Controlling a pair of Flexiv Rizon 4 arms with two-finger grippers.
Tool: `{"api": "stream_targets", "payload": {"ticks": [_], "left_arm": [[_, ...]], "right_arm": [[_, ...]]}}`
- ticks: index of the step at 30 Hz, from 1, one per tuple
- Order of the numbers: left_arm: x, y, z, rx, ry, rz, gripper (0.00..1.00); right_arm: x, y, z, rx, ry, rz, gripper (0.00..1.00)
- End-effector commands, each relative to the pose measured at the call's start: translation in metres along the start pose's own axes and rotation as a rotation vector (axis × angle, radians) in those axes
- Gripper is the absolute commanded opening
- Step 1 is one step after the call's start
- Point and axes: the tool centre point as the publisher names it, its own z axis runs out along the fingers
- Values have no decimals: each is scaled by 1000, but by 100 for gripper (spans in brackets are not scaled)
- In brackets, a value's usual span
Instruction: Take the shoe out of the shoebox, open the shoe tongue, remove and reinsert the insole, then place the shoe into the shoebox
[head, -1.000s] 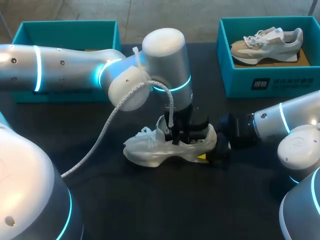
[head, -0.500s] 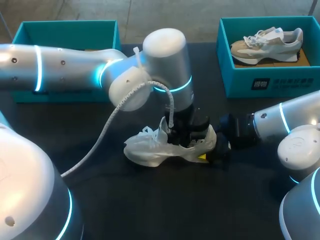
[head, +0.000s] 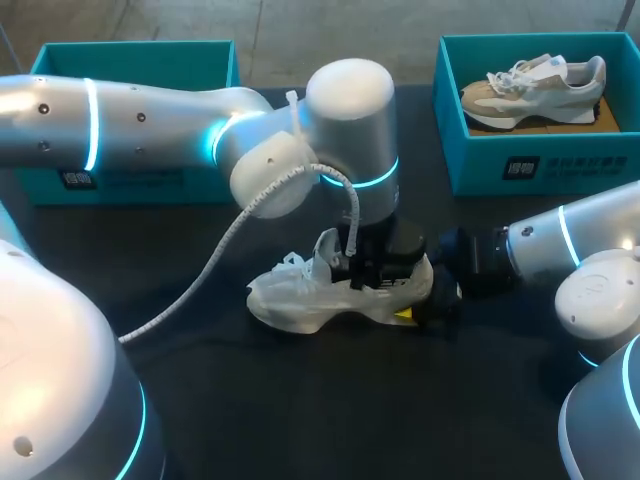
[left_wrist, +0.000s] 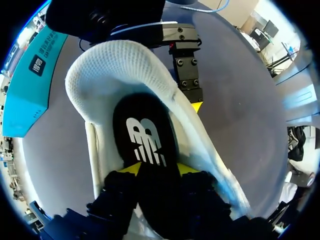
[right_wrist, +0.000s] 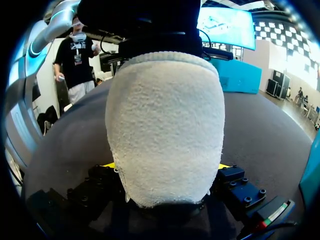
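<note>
Black table: left tool pinches the insole, right tool clamps the white shoe.

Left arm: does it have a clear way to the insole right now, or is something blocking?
Likely yes. The left gripper is down in the white shoe's opening, its fingers closed on the black insole from both sides. The right gripper clamps the heel from behind, outside the opening.
</note>
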Motion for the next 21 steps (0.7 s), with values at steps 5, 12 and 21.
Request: {"api": "stream_targets", "payload": {"ticks": [5, 12, 21], "left_arm": [[0, 3, 55, -11, -42, -2, 5], [-2, 9, 30, 38, -33, -36, 0], [7, 12, -7, 112, 13, -48, 0]], "right_arm": [[1, -3, 3, 3, -2, -1, 0], [1, -3, 3, 3, -2, -1, 0], [1, -3, 3, 3, -2, -1, 0]]}}
